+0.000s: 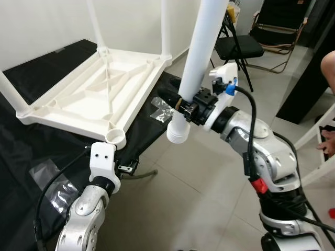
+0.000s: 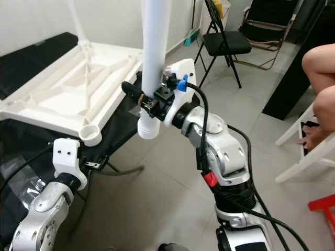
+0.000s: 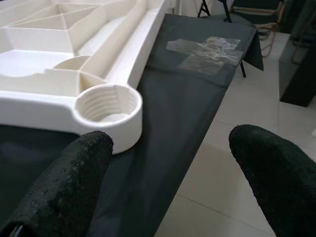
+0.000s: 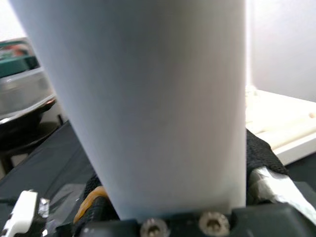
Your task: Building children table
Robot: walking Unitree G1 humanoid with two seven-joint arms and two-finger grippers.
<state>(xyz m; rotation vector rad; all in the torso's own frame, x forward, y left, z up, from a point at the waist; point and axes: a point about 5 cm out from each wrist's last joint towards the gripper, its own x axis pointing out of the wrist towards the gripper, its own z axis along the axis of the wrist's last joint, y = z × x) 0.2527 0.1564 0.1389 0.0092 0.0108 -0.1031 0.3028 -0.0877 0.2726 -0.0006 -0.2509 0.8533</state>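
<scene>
A white plastic children's tabletop [image 1: 99, 89] is seen lying upside down on a black-draped surface [image 1: 21, 151], its ribbed underside facing up and white legs already standing upright from three of its corners. The near corner carries an unfilled round threaded socket [image 3: 106, 104], placed at the cloth's edge. A long white plastic table leg [image 1: 201, 57] is gripped by the closed right pincer [image 1: 188, 107], held tilted above the tiled floor [image 1: 199, 198] to the right of the tabletop, with its ribbed threaded end [image 1: 177, 132] pointing down, near the socket but apart from it. The left pincer [image 3: 168, 163] is held open just before the socket, its black fingers [image 3: 64, 182] spread wide and touching nothing. Clear tape is stuck on the cloth beyond.
</scene>
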